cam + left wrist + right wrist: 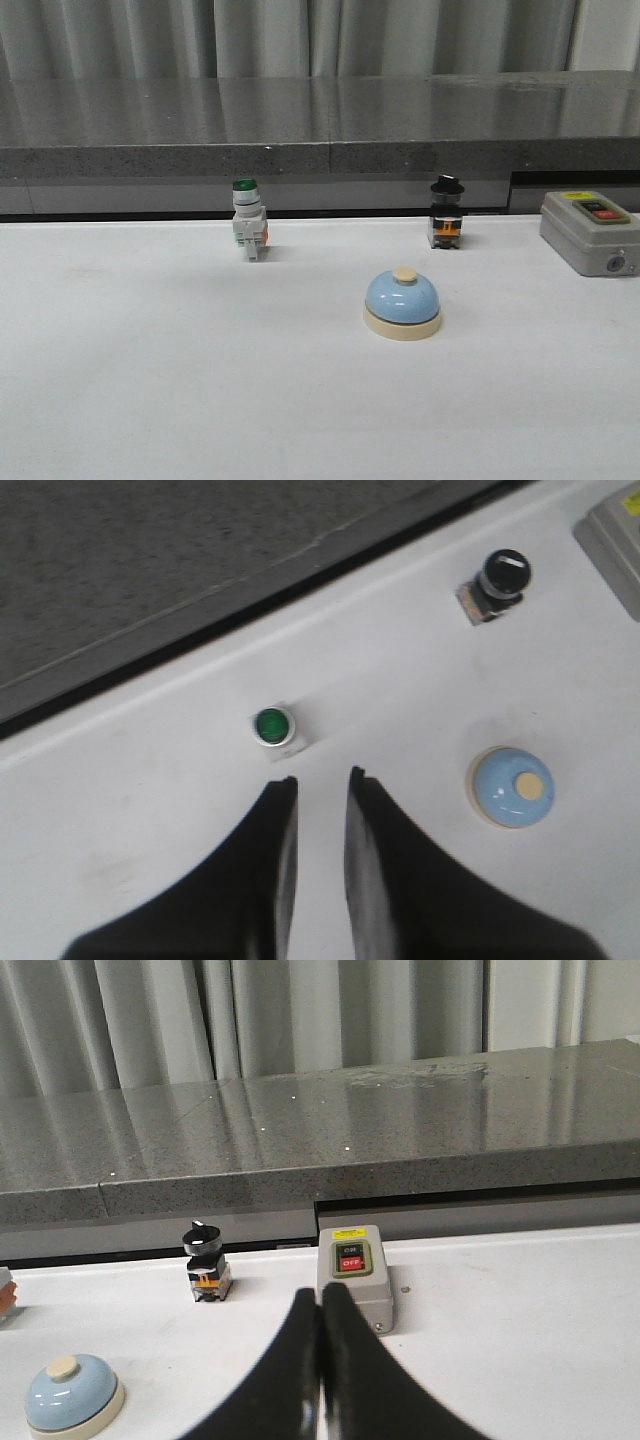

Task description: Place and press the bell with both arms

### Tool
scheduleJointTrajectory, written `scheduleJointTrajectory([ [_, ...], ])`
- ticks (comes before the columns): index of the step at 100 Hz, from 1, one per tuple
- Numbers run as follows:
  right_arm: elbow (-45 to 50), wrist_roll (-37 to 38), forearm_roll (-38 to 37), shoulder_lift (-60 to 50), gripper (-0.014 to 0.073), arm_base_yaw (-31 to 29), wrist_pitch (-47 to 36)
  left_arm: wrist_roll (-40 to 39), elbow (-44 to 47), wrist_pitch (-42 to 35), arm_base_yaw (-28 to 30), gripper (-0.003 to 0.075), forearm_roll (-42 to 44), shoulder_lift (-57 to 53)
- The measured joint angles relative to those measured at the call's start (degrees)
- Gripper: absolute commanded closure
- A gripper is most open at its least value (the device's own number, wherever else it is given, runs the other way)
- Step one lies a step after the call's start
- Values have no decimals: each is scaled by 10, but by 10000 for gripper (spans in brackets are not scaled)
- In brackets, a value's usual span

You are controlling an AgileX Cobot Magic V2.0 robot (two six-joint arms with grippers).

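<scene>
Bell [402,304] upright on table [150,380], untouched; left gripper [320,790] slightly parted, empty; right gripper [320,1310] closed, empty.

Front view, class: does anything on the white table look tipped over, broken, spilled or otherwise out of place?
Nothing stands out. The bell sits flat and upright on the white table, its button on top. The green-capped switch, the black-knobbed switch and the grey control box all stand upright along the back edge, apart from one another. No spill or damage shows.

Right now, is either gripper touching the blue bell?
No, the bell stands alone on the white table, with no gripper near it in the front view.
</scene>
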Motion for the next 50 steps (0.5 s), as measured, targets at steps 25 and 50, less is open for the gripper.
scheduleJointTrajectory([
  [25, 0, 0, 0, 0, 654, 0, 0, 0, 97, -11, 124, 741, 0, -94],
  [50, 0, 0, 0, 0, 654, 0, 0, 0, 274, -80, 242, 741, 3, -236],
])
